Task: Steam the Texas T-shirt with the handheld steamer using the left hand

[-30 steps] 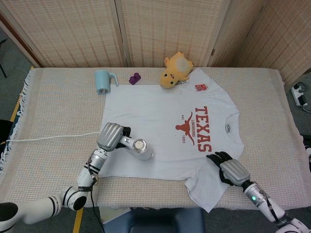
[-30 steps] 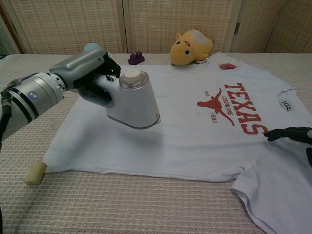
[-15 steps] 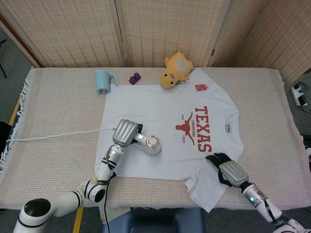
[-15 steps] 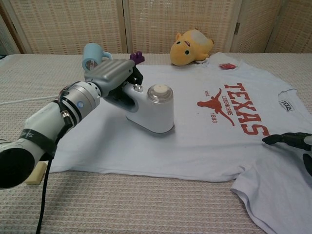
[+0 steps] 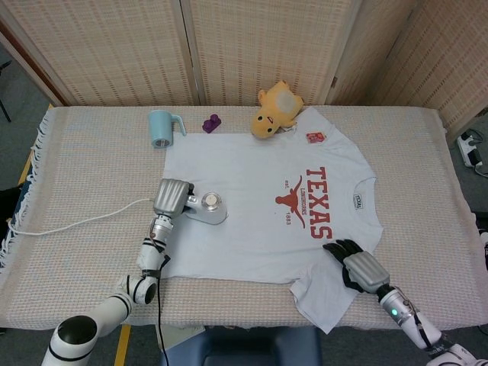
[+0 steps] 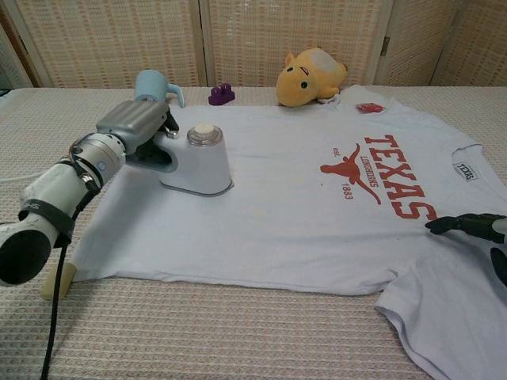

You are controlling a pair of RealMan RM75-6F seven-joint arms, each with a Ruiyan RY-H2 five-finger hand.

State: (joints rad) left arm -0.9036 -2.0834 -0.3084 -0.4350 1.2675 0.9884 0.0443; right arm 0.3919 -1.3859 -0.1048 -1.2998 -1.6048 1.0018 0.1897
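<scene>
Head view. Your left robot hand [image 5: 171, 197] grips the handle of the handheld steamer [image 5: 207, 207], whose soleplate now lies flat on the Texas T-shirt [image 5: 259, 206] at centre left of the frame, near the shirt's left edge. Half a second ago the steamer sat further toward the middle, close to the longhorn print [image 5: 293, 204]; it has since drawn back leftward and up the frame, so you are working a return stroke across the plain fabric. The white power cord [image 5: 76, 221] trails off toward the left edge of the surface [image 5: 91, 168]. Your right robot hand [image 5: 358, 265] rests on the shirt at lower right, fingers spread flat, holding nothing and pinning the cloth near the sleeve much as before.

Chest view. The steamer [image 6: 198, 162] stands at upper left of the shirt [image 6: 317, 198], your left robot hand [image 6: 135, 127] wrapped round its handle; a second ago it hung clear above the cloth, and now it appears to be in contact. Only the dark fingertips [image 6: 463, 224] of the right robot hand show at the right edge. In judgement, the printed area and the right half remain to be steamed.
</scene>
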